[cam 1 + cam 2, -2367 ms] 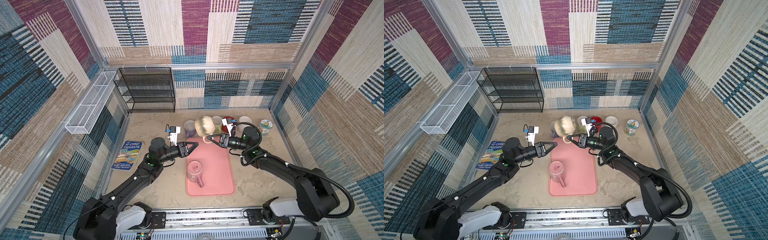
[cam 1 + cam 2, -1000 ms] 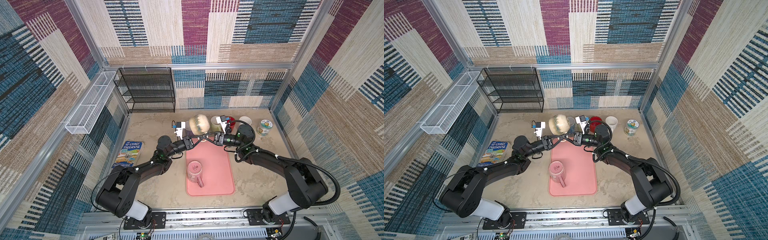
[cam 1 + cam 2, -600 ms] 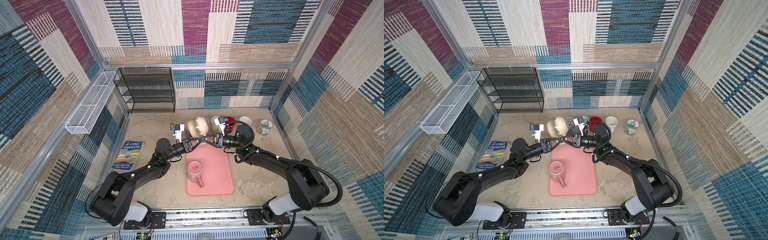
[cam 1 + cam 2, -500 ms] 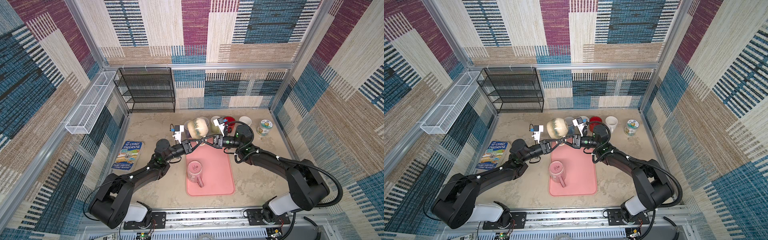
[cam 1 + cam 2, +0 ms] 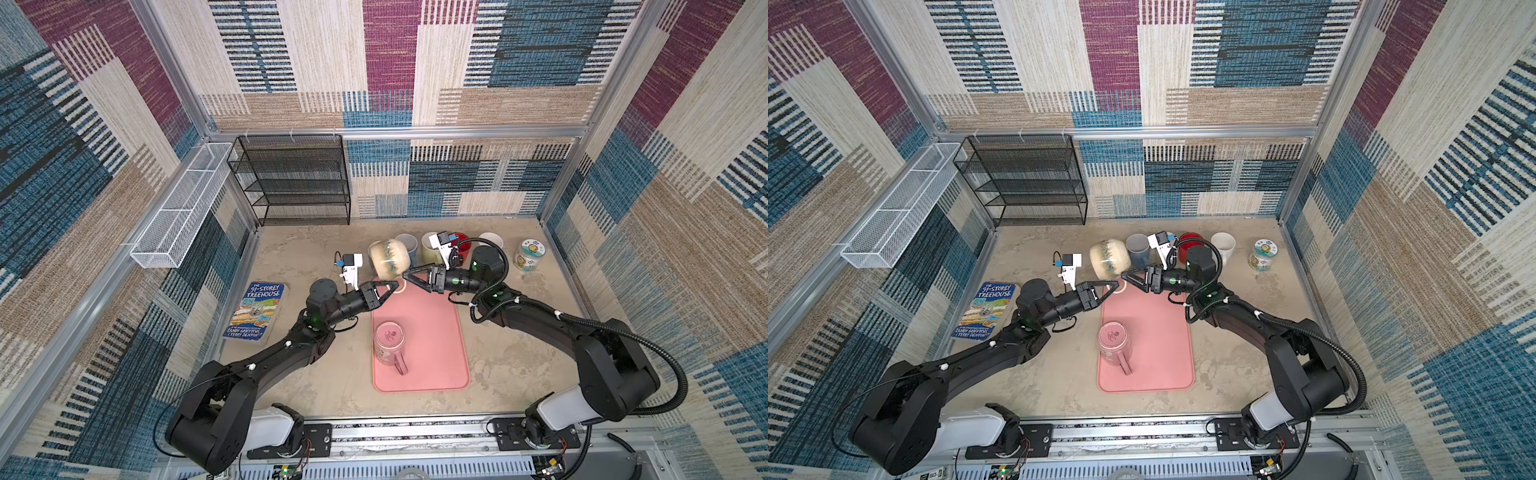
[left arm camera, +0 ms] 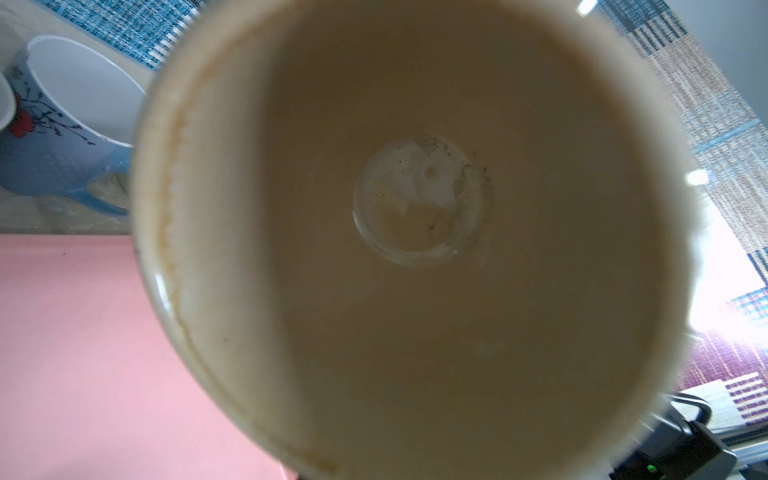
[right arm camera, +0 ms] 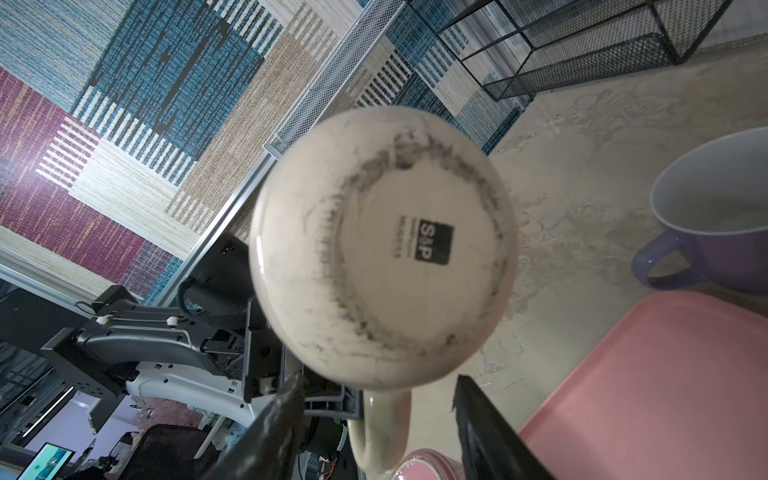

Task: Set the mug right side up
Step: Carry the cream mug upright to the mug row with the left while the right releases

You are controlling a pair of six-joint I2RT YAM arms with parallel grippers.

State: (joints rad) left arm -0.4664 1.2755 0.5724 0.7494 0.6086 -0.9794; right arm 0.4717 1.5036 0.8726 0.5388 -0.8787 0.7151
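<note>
Right tool (image 5: 409,277) spread; the mug (image 5: 388,257) hangs by its handle (image 7: 361,440), pinched only by the left tool (image 5: 392,286) (thin hold), and could swivel or drop.

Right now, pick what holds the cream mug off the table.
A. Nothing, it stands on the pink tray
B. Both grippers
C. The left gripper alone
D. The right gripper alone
C: the left gripper is closed on the handle of the cream mug, while the right gripper is open, its fingers spread clear of the handle.
</note>
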